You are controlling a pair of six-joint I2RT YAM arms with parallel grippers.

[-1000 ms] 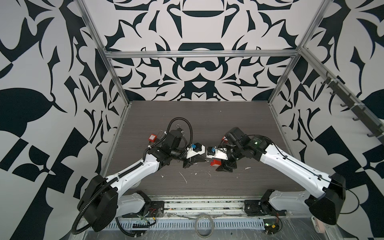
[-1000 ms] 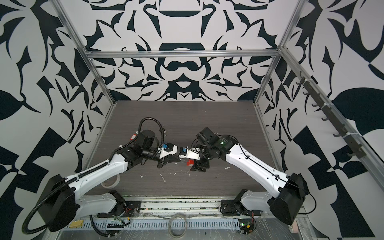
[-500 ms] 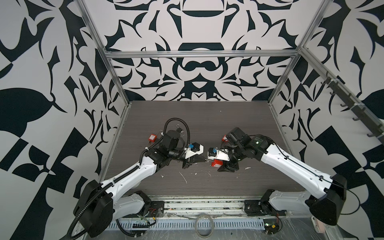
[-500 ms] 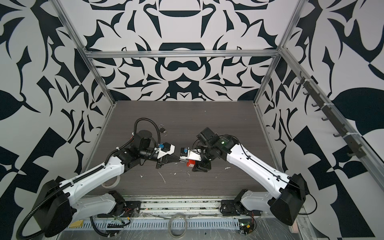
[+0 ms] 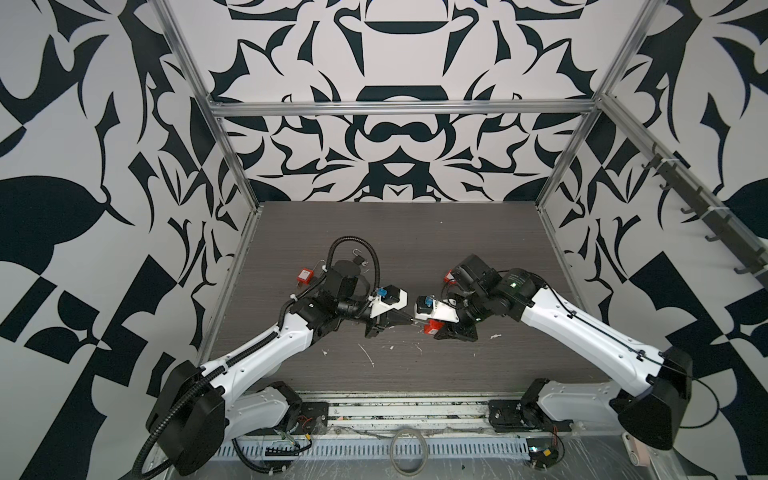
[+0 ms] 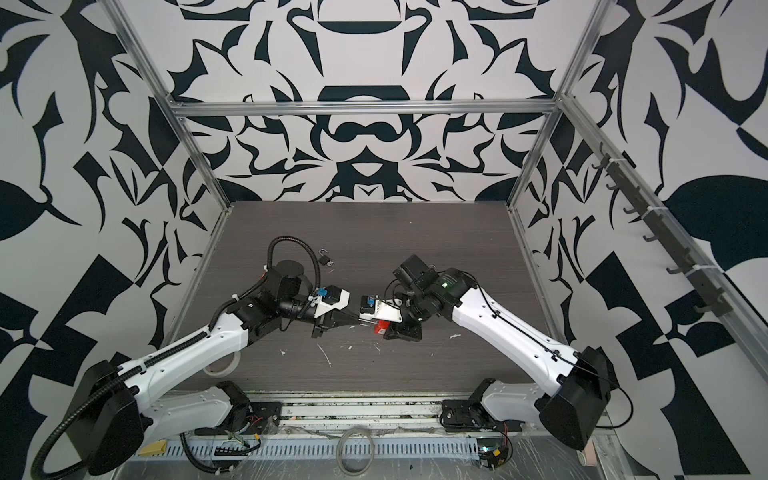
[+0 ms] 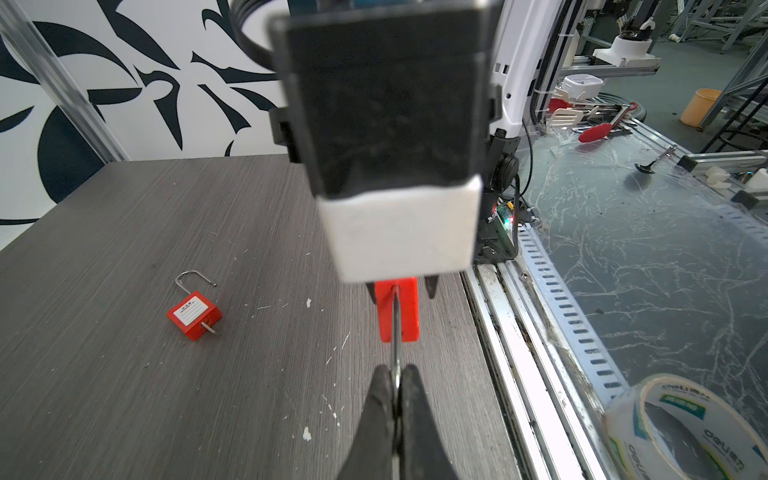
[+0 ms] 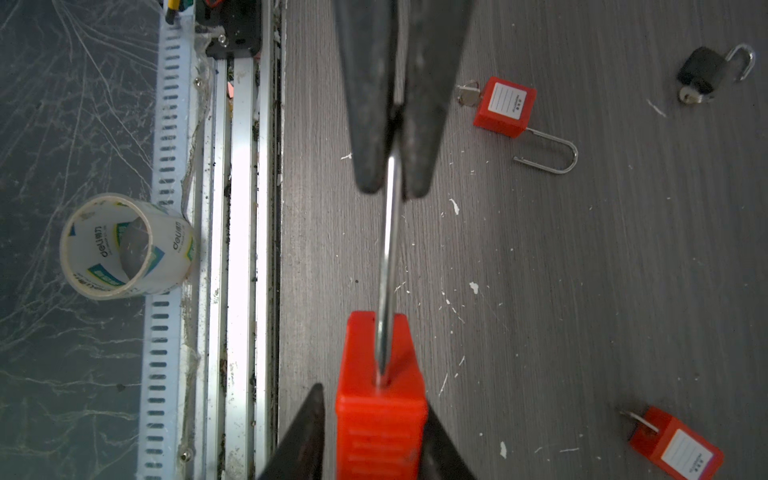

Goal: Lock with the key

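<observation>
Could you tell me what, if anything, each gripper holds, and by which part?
The left gripper pinches the shackle of the red padlock; the right gripper flanks its body, firm contact unclear.

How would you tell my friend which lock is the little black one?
Start at the dark grey table and look past the left arm, toward the back wall. A small black padlock lies there on its own, with its silver shackle swung open. It is the only black one; the other padlocks are all bright red.
</observation>
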